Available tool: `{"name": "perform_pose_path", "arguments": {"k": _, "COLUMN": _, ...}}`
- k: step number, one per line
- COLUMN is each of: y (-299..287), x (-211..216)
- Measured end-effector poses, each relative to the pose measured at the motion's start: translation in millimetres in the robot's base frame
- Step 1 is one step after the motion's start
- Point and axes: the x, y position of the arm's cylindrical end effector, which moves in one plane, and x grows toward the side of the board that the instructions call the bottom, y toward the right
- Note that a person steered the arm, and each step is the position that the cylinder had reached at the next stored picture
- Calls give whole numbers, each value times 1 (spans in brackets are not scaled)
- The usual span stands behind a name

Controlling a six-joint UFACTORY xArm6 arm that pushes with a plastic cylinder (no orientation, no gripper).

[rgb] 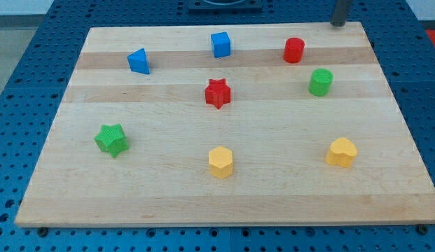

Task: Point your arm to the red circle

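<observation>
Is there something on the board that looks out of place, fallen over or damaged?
Nothing stands out. All eight blocks rest apart on the wooden board, none tipped or touching another. My tip is at the board's top edge, toward the view's right, above and to the right of the red circle and not touching it.

Rod cut off by the view's top edge, only a short dark stub down to my tip [339,24] showing at the board's far rim, up and to the view's right of the red cylinder [294,50]. Dark fixture [224,4] at top centre cropped, identity unclear. Perforated blue table [21,84] cut by every edge. Tip-to-board contact unresolvable.
</observation>
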Motion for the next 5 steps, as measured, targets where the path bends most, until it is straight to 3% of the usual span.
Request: {"name": "perform_pose_path", "arguments": {"k": 5, "y": -7, "x": 0}}
